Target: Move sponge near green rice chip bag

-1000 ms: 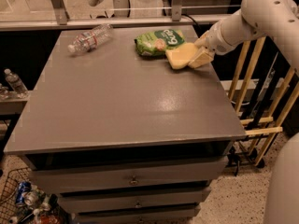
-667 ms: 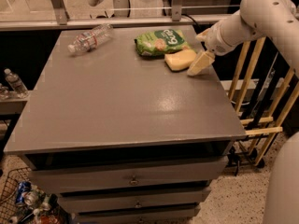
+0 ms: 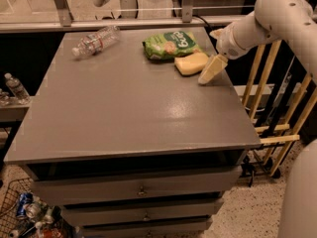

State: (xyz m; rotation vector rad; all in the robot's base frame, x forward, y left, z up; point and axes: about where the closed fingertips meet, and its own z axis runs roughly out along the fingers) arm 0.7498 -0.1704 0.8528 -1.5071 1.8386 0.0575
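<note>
The pale yellow sponge [image 3: 190,63] lies flat on the grey table [image 3: 133,113] near its far right corner. It touches the front right edge of the green rice chip bag [image 3: 171,44], which lies flat just behind it. My gripper [image 3: 208,73] hangs from the white arm at the right and points down at the table, just right of the sponge. It is open, holds nothing, and stands apart from the sponge.
A clear plastic water bottle [image 3: 96,40] lies at the far left of the table. Another bottle [image 3: 17,88] stands on a low shelf to the left. Wooden rails [image 3: 277,128] stand right of the table. A wire basket with cans [image 3: 25,212] sits at lower left.
The gripper let go of the sponge and opened wider. The sponge now rests on the table against the green bag.
</note>
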